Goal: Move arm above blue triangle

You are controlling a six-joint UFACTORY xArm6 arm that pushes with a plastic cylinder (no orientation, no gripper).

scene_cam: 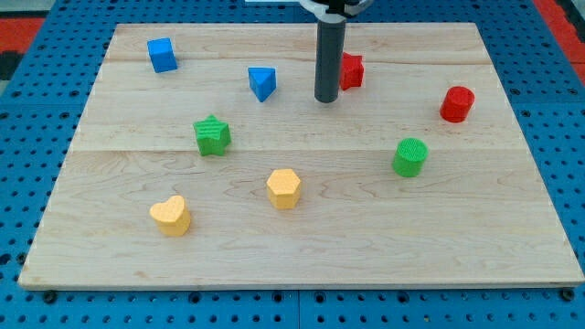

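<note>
Resting at three o'clock of the blue triangle (262,82), my tip (326,99) carries no claw and holds nothing; its rod partly hides a red block (353,70), shape unclear.

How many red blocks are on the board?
2. One red block sits at the view's top, partly hidden behind the rod, just right of my tip. The other red block, a cylinder, lies further to the view's right.

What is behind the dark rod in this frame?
A red block sits just behind the rod, on the view's right. The rod covers its left edge, so its full shape cannot be made out. My tip rests on the board, right of the blue triangle.
</note>
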